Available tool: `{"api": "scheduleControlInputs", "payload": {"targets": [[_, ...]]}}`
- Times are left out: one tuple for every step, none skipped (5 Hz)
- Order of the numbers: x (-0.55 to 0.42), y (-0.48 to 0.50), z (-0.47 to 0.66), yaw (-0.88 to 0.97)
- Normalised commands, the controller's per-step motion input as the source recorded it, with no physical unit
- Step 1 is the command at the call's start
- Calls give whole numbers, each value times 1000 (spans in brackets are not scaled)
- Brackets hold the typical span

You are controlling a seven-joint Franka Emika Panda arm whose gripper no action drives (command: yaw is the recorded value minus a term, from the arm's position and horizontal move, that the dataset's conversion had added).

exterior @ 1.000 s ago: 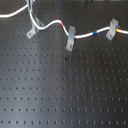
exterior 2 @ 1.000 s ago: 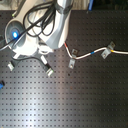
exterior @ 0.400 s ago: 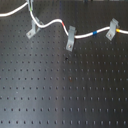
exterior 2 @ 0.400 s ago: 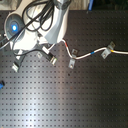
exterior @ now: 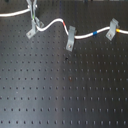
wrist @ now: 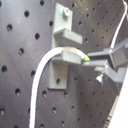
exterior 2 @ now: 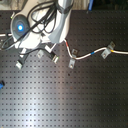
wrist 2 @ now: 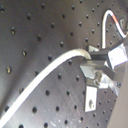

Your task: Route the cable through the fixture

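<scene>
Matte black tabletop (exterior: 65, 95), perforated all over with a regular grid of small holes. Stretched across its far part in the first exterior view: thin, glossy white cable (exterior: 57, 21), snaking in soft waves, marked with a green band near the pincer and blue and yellow bands toward the first exterior view's right. Three small grey bent-metal clips along it: fixture (exterior: 32, 31) with forked top and slanted flat foot at the first exterior view's left, a second clip (exterior: 70, 40) mid-way, a third clip (exterior: 113, 28) by the yellow band.

Pincer (exterior: 33, 15) hanging directly above the fixture, closed narrowly on the cable at the green band. Shown close in the first wrist view: cable (wrist: 45, 75) curving up to the fixture (wrist: 62, 42) and meeting its flat prongs, grey fingers (wrist: 107, 59) pinching the green-tipped stretch just beside them. Cannot tell whether the cord sits fully between the prongs.

White glossy arm body with a glowing blue ring and black hoses in the second exterior view.
</scene>
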Motion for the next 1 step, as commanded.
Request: {"api": "scheduleControlInputs", "payload": {"targets": [[-150,-18,162,-29]]}}
